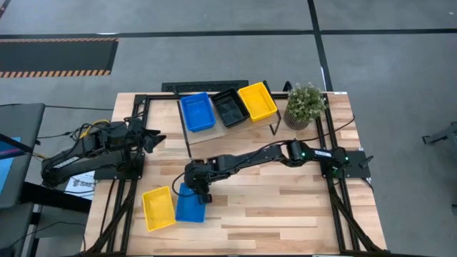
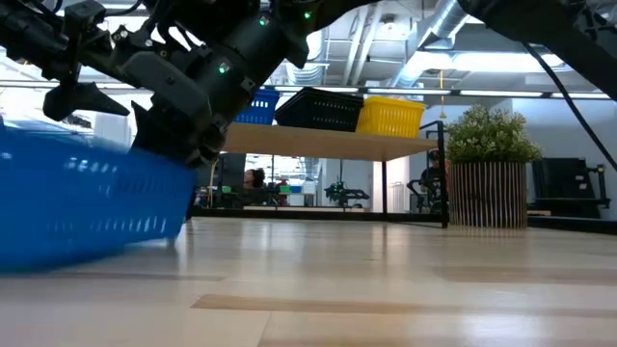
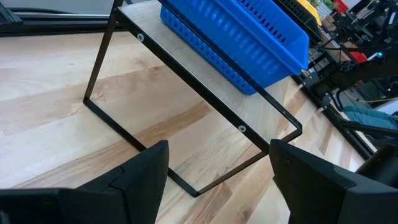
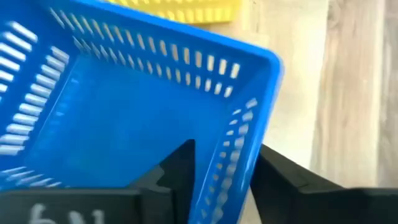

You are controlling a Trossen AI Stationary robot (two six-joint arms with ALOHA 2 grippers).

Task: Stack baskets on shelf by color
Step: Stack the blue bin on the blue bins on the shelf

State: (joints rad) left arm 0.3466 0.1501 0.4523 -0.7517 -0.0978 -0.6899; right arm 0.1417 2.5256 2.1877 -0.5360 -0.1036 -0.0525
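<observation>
On the shelf (image 1: 275,118) stand a blue basket (image 1: 196,112), a black basket (image 1: 230,107) and a yellow basket (image 1: 257,101), side by side. Another yellow basket (image 1: 158,208) lies on the table near its near left corner. Right beside it is a second blue basket (image 1: 190,207), large at the left of the low view (image 2: 87,202). My right gripper (image 1: 198,190) is over this basket's far end, closing on its wall. My left gripper (image 3: 217,180) is open, off the shelf's left end, touching nothing. My right gripper is closing on the table's blue basket at its far end wall (image 4: 236,168), close to a corner. One finger (image 4: 180,168) is inside the basket and the other (image 4: 280,177) outside, coming from above. The basket sits slightly tilted; whether it is clear of the table I cannot tell.
A potted plant (image 1: 305,106) stands right of the shelf, near the table's far right corner. Black frame rails run along the table's left and right sides. Bare planks lie at the middle and near right of the table (image 1: 285,214).
</observation>
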